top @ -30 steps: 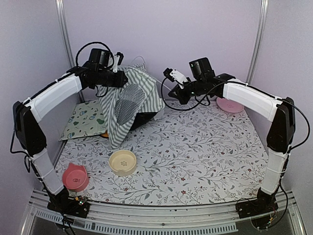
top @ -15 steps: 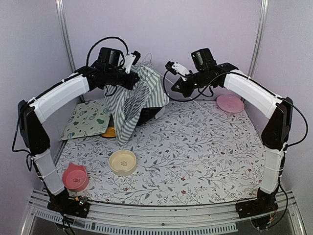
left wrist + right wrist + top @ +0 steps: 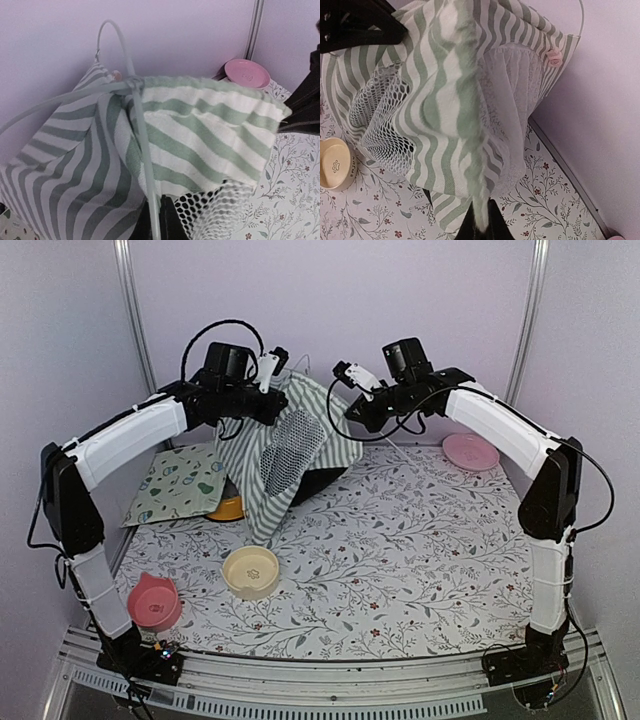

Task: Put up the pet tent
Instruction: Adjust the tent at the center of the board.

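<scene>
Top external view, biggest first: what carries everything? (Mia)

A tabletop (image 3: 420,540) under a leaf-printed cloth. (Jon)

And the pet tent (image 3: 290,445)? (Mia)

It stands toward the far-left part of the tabletop, close to the back edge. Its striped fabric is raised at the top between both arms, the mesh door flap faces the near edge, and the lower hem rests on the cloth. (Jon)

Next in size? (Mia)

A pale green mat (image 3: 180,480) lies flat along the left edge, just beside the tent. Then comes a pink dish (image 3: 470,451) in the far-right corner and a cream bowl (image 3: 250,571) left of centre toward the near edge. A pink bowl (image 3: 155,602) sits in the near-left corner. An orange bowl (image 3: 230,508) is half hidden under the tent's left hem. (Jon)

The left end effector (image 3: 154,227)? (Mia)

Closed on a thin white pole (image 3: 142,150) of the tent, as the left wrist view shows. (Jon)

The right end effector (image 3: 480,227)? (Mia)

Pinched tight on a striped fabric edge at the tent's top. (Jon)
</scene>
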